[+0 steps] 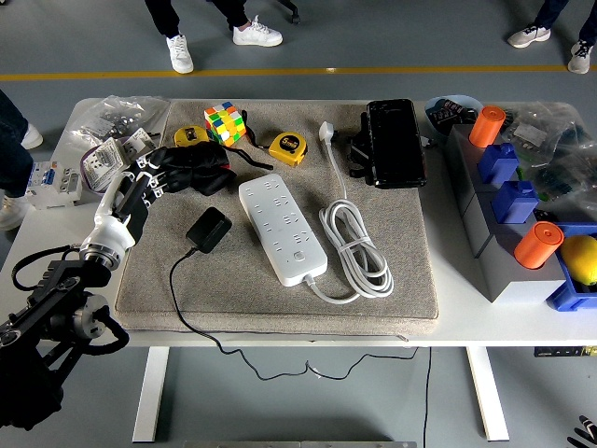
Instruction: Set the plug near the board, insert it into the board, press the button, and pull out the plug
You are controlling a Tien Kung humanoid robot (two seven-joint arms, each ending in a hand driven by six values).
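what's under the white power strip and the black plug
Both the white power strip and the black plug lie on a grey mat that covers the white table. Whether anything sits beneath the mat cannot be seen. The left hand is off to the side.
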